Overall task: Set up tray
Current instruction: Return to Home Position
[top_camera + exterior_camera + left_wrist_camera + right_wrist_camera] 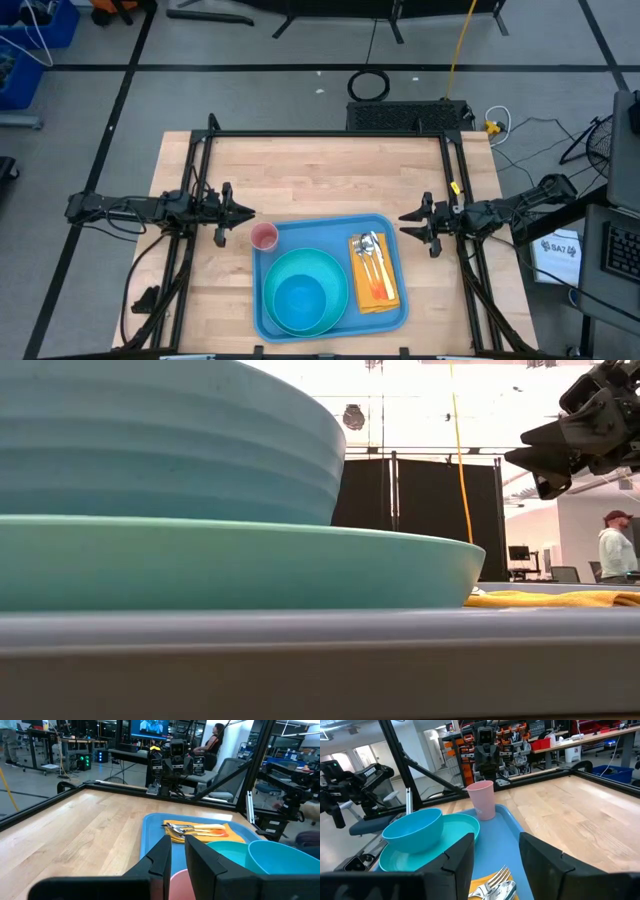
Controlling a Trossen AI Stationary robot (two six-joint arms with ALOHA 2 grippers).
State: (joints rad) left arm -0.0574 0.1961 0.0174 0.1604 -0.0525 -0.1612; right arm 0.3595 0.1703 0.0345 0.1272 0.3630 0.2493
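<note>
The blue tray (pixel 390 228) lies on the table's near middle. On it stand a turquoise plate (pixel 335 262) bearing a blue bowl (pixel 299 298), a pink cup (pixel 264 236) upright in the far left corner, and a yellow napkin (pixel 385 296) with a fork and spoon (pixel 369 250) lying on it. My left gripper (pixel 250 212) hovers just left of the tray beside the cup (pixel 180 882), its fingers a narrow gap apart (pixel 178 855). My right gripper (pixel 404 223) hovers off the tray's far right corner, open (pixel 496 855), and holds nothing.
Bare wooden table (pixel 320 170) stretches from the tray to the far edge. A black frame (pixel 330 133) runs along the table's far and side edges. In the low view the plate (pixel 240 565) and bowl (pixel 170 440) fill the foreground; a person stands in the room beyond.
</note>
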